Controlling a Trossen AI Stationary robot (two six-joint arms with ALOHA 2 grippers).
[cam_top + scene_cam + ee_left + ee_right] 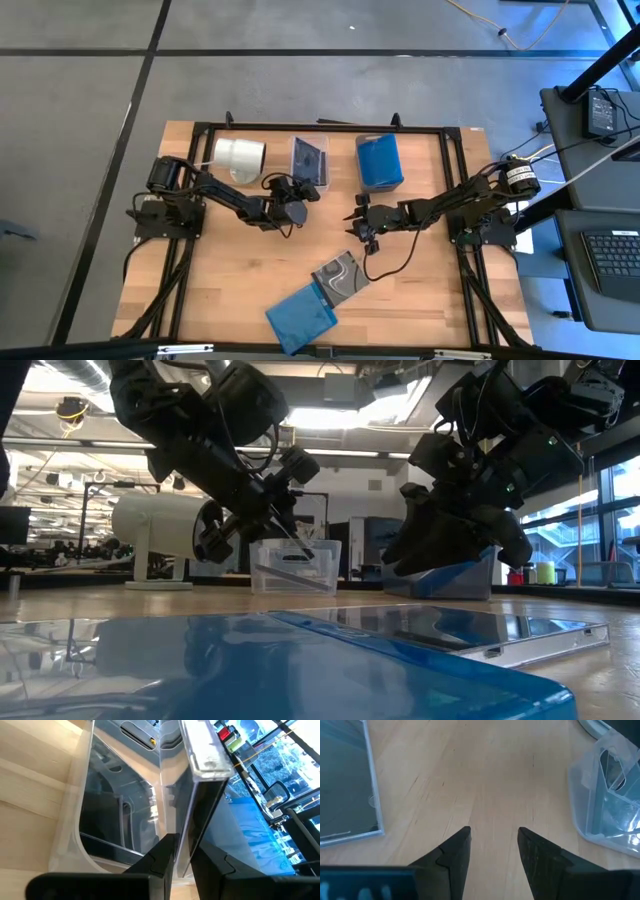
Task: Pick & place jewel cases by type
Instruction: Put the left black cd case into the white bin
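Over the clear bin (311, 160), far-centre: left gripper (297, 190) pinches a dark jewel case (200, 815) edge-up, bin directly beneath (right gripper (358, 228) open, waiting mid-table).

Table centre: bare wood on the table (230, 280) between the two arms, open to pass.
12 o'clock edge: white cylinder (240, 155), clear bin (311, 160) and blue bin (379, 162) stand in a row, blocking it.
Clear bin: left claw (305, 190) at its near rim, pinching a dark jewel case (205, 815) held on edge.
6 o'clock: swirl-art case (340, 277) and blue case (300, 317) lie flat, touching.
Right claw (356, 226): fingers parted over bare wood.
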